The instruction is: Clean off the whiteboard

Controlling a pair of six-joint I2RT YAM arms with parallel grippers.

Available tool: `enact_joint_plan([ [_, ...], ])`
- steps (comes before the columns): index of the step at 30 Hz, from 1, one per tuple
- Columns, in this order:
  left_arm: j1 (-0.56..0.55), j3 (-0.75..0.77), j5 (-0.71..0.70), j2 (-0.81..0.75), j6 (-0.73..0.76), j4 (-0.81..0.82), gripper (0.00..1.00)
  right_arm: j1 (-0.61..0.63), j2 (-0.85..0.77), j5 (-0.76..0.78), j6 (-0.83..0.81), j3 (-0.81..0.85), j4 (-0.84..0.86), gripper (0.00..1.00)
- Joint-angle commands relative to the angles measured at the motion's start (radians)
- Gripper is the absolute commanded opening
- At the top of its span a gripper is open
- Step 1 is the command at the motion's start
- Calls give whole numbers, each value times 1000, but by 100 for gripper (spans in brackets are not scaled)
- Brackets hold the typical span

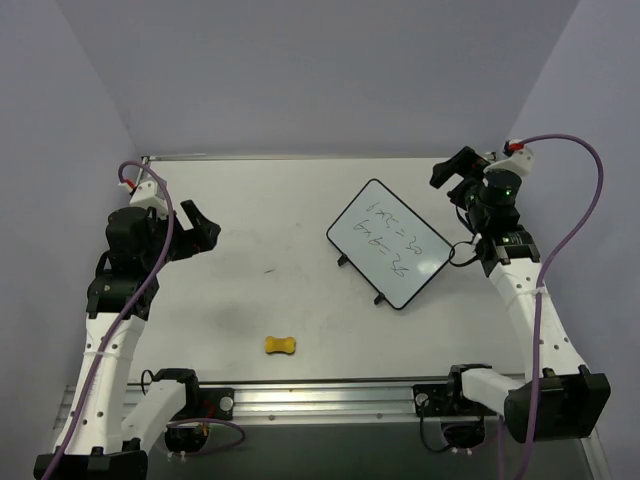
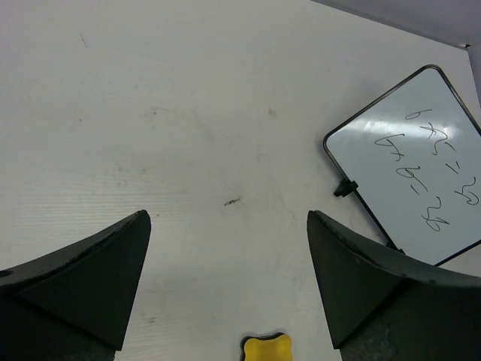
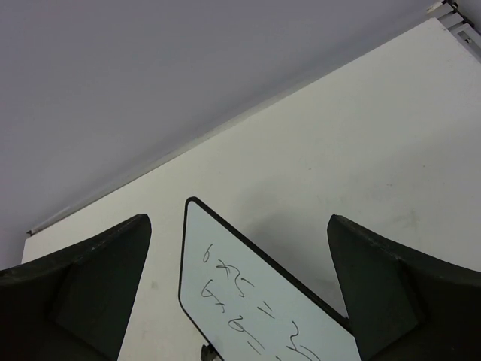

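The whiteboard (image 1: 390,243) lies turned at an angle right of centre on the table, with dark handwriting on it. It also shows in the left wrist view (image 2: 421,165) and the right wrist view (image 3: 248,301). A small yellow bone-shaped sponge (image 1: 282,346) lies near the front edge, and shows at the bottom of the left wrist view (image 2: 267,349). My left gripper (image 1: 203,232) is open and empty, held above the table's left side. My right gripper (image 1: 455,175) is open and empty, raised beyond the board's far right corner.
The white table (image 1: 260,210) has grey walls at the back and sides. A small dark mark (image 1: 268,270) lies on the table left of the board. A metal rail (image 1: 330,395) runs along the near edge by the arm bases.
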Motion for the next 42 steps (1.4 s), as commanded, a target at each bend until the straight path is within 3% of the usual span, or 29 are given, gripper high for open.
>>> enact_joint_plan([
  [1, 6, 12, 16, -12, -13, 61, 94, -5, 7, -24, -52, 76, 9, 100],
  [13, -22, 9, 27, 13, -25, 72, 94, -8, 171, -104, -149, 258, -164, 100],
  [18, -41, -26, -68, 74, -148, -45, 98, -8, 185, -139, -146, 278, -205, 100],
  [19, -61, -43, -94, 77, -159, -55, 93, -8, 180, -139, -140, 272, -195, 100],
  [25, -360, -113, -293, 90, -280, -178, 86, -1, 163, -191, -112, 235, -162, 100],
  [30, -670, -141, -450, 111, -461, -275, 85, 36, 136, -188, -114, 210, -154, 100],
  [34, -840, -156, -542, 146, -620, -328, 85, 79, 125, -158, -125, 196, -162, 100],
  [37, -955, -160, -612, 198, -801, -382, 85, 104, 125, -148, -126, 187, -162, 100],
  [40, -1102, -121, -727, 260, -1080, -489, 89, 124, 128, -147, -129, 184, -165, 100],
  [41, -1126, -103, -749, 280, -1234, -565, 98, 127, 130, -147, -129, 184, -168, 100],
  [42, -1141, -62, -758, 338, -1327, -618, 94, 130, 131, -147, -131, 189, -171, 100],
])
